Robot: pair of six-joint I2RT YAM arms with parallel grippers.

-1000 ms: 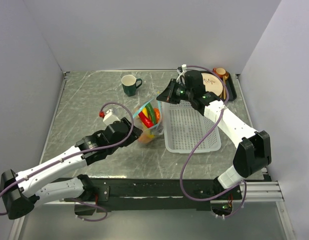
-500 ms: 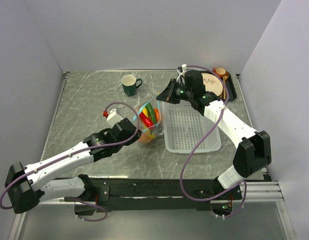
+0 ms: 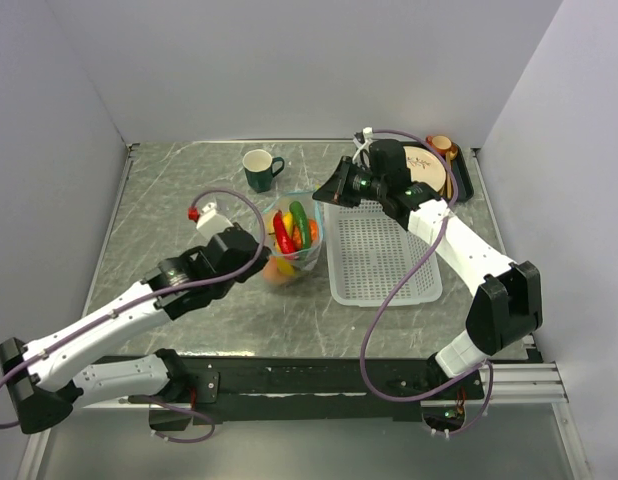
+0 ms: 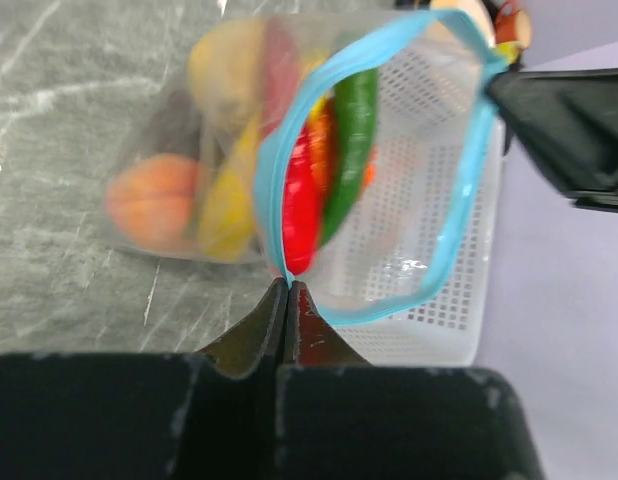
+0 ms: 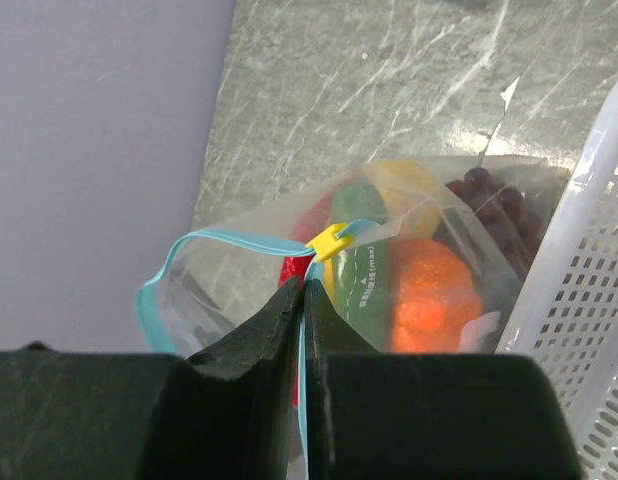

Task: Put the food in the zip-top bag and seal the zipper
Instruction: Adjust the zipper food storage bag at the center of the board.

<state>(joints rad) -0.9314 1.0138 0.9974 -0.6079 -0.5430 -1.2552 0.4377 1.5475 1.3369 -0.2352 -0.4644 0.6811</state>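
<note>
The zip-top bag [image 3: 292,240] stands mid-table, stretched between both grippers, its mouth gaping. Inside lies the food: red chili [image 4: 301,200], green pepper [image 4: 351,130], peach [image 4: 149,200], lemon [image 4: 224,70], orange [image 5: 429,295] and grapes [image 5: 489,200]. The teal zipper [image 4: 469,190] loops open around the mouth. My left gripper [image 4: 287,285] is shut on the near end of the zipper strip [image 3: 268,259]. My right gripper [image 5: 305,285] is shut on the far end of the zipper [image 5: 234,241], just below the yellow slider [image 5: 331,240].
A white mesh basket [image 3: 379,255] sits right beside the bag, under the right arm. A dark green mug [image 3: 259,170] stands behind the bag. A plate with cutlery [image 3: 429,170] sits in the back right corner. Grey walls enclose the table.
My left gripper has closed on the near end of the zipper strip and its arm has risen a little. The bag has shifted slightly left. The right arm has not moved.
</note>
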